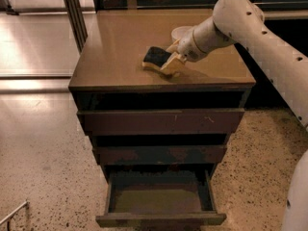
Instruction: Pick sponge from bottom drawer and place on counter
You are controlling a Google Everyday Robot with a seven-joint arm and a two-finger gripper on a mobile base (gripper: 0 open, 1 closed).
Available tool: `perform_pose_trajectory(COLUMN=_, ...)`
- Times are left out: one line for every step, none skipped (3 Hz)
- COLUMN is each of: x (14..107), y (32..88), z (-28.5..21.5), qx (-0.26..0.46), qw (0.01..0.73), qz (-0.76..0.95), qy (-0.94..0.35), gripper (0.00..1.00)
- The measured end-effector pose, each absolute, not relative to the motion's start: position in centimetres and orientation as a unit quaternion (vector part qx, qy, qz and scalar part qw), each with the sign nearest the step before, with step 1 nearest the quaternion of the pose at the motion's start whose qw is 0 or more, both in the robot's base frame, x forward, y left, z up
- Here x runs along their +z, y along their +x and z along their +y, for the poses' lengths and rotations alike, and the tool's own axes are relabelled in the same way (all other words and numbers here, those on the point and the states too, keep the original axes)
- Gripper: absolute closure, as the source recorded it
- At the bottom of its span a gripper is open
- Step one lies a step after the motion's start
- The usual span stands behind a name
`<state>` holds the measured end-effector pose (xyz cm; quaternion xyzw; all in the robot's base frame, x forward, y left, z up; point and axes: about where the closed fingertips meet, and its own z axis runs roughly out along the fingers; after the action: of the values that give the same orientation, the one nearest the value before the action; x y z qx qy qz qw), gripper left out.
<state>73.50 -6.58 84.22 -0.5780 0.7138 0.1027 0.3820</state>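
Gripper (169, 61) low over the worktop (120, 42), toward its right half, on the end of the white arm (269, 37) that comes in from the right edge of the view. Jaws opening at the sponge (155, 57): they are at its right end, and the rest of it sticks out to the left of the jaws. Sponge is tilted, dark scouring side up and facing left, yellow body underneath. Its lower left edge is at the worktop surface; cannot tell whether it touches or sits just above. 1 tan finger (172, 67) shows on the near side of the sponge; the other shows partly on the far side.

White bowl (179, 32) just behind the jaws, on the worktop, partly covered by the wrist. Apart from the sponge.

Below and in front of the jaws, the cabinet front has 3 drawers. Top drawer (161, 121) and middle drawer (159, 154) are each pulled out a little, with dark gaps above them. Bottom drawer (159, 219) is well below the jaws and pulled out furthest, olive-grey floor showing, no object seen in it.

Speckled floor (43, 153) far below the jaws and to their left. Dark metal post (74, 8) stands beyond the worktop's far left corner, well left of the jaws.
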Motion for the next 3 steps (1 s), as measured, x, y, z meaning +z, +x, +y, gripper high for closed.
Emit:
perform_pose_trajectory(x=84.21, y=73.51, z=-6.58, qx=0.103, qw=0.382, qz=0.714, qy=-0.578, gripper=0.35)
perform_pose_trajectory(x=84.21, y=73.51, z=-6.57, qx=0.103, qw=0.382, qz=0.714, qy=-0.578, gripper=0.11)
perform_pose_trajectory(x=84.21, y=73.50, z=-6.57, qx=0.103, qw=0.382, qz=0.714, qy=-0.578, gripper=0.00)
